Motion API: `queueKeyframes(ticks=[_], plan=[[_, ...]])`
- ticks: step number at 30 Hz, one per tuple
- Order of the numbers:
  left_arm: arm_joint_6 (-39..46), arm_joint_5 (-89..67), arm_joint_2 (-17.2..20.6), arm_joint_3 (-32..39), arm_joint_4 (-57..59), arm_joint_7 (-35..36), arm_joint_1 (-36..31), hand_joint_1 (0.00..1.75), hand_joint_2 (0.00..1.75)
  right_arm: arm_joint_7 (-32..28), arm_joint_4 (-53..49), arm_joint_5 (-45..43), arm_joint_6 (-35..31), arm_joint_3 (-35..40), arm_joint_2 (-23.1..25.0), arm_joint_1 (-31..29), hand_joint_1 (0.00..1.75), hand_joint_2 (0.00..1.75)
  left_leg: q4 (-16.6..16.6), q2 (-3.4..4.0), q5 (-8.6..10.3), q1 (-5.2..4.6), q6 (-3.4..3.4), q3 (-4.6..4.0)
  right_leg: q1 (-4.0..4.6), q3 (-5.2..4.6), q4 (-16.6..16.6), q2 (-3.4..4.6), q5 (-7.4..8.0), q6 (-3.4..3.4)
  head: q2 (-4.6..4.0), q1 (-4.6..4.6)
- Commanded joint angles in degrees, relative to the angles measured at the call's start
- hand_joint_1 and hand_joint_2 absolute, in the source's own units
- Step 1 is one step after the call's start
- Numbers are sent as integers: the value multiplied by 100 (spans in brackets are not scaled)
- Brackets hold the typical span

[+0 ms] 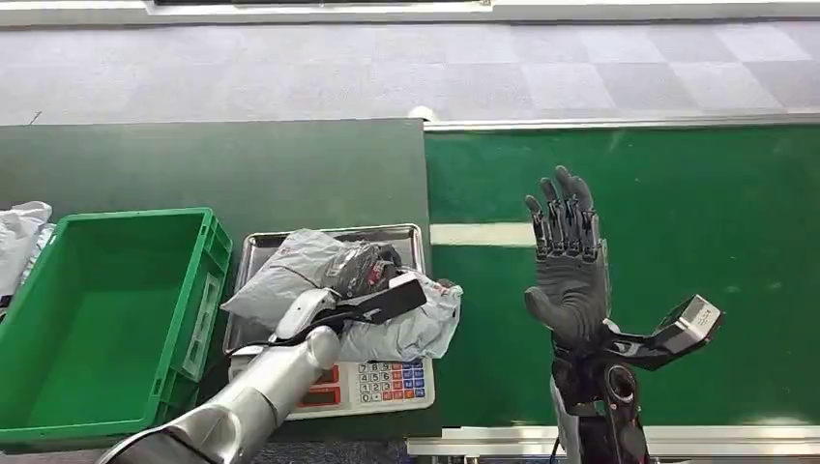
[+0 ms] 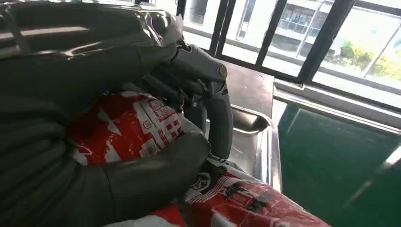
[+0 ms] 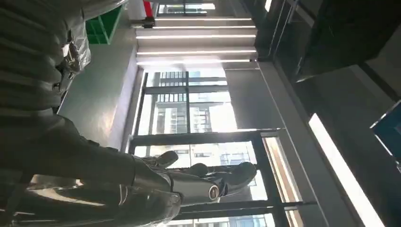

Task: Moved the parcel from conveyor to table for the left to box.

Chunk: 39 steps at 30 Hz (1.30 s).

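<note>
The parcel (image 1: 309, 273), a crumpled grey plastic bag with red and white print inside (image 2: 127, 127), lies on the steel tray (image 1: 334, 233) of a weighing scale (image 1: 387, 383). My left hand (image 1: 370, 269) grips it from the near side, its thumb (image 2: 156, 170) below and its fingers (image 2: 208, 94) curled over the top. My right hand (image 1: 569, 263) stands upright above the green conveyor belt (image 1: 696, 242), fingers apart and holding nothing. The right wrist view shows this hand (image 3: 189, 184) against windows.
An empty green crate (image 1: 106, 319) stands on the dark table left of the scale. White bags (image 1: 19, 237) lie at the far left edge. The conveyor's metal rail (image 1: 619, 123) runs along its far side.
</note>
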Motion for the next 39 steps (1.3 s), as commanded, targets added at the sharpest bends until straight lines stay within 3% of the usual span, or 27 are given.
queueKeyframes(ticks=[1,2,5,6,11,20,23,27,32,33,39], plan=[[358,448,14,312,-1058,-513,370,175,175,59,-139,13,-26,-323,89,169,0,175,-3,-4,5,-1,2,-23,0,-21,-4,-3,4,-1,0,0],[598,674,14,315,-1565,-849,536,175,175,59,-164,9,-25,-339,96,211,0,175,0,-2,2,0,1,-28,1,-26,-2,-2,2,-1,0,0],[531,1030,298,-82,-3471,-731,1068,175,175,67,-211,43,-43,-393,84,260,0,175,2,-1,1,-1,1,-49,0,-45,0,0,1,-1,0,2],[399,1013,383,-171,-3837,-489,1156,175,175,77,-199,42,-46,-406,75,257,0,175,3,3,0,0,1,-55,1,-52,1,4,2,-1,0,0],[653,1169,611,-373,-5365,-726,1536,175,175,79,-325,58,-121,-525,64,384,0,175,2,5,-1,0,-2,-75,0,-76,2,7,1,-2,0,-2],[723,1304,640,-387,-5553,-853,1621,175,175,79,-330,62,-112,-556,71,398,0,175,-1,2,0,-1,0,-79,0,-79,-2,3,1,-1,0,0],[1026,1189,814,-256,-6304,-816,1911,175,175,99,-422,56,-112,-663,97,479,0,175,-4,7,-1,-2,0,-78,-1,-80,-4,8,2,-1,0,0],[798,922,1061,610,-6739,-67,2201,175,175,129,-546,45,-61,-847,156,617,0,175,-5,14,-4,-3,-2,-74,-2,-78,-2,14,0,-3,0,0],[1108,863,1045,2079,-6338,-21,2455,175,175,198,-641,77,-64,-994,249,760,0,175,-13,29,-3,-4,-4,-65,-3,-77,-5,29,2,-5,0,-2],[1212,360,1129,2608,-5852,322,2355,175,175,219,-704,42,-117,-1002,266,881,0,175,-19,32,-2,-3,-5,-60,-1,-73,-10,33,4,-8,0,2],[1455,-280,1394,3890,-4252,386,1953,175,175,107,-686,357,-328,-912,208,1153,0,175,-11,14,0,1,-3,-67,2,-74,-4,13,-4,-7,0,0]])
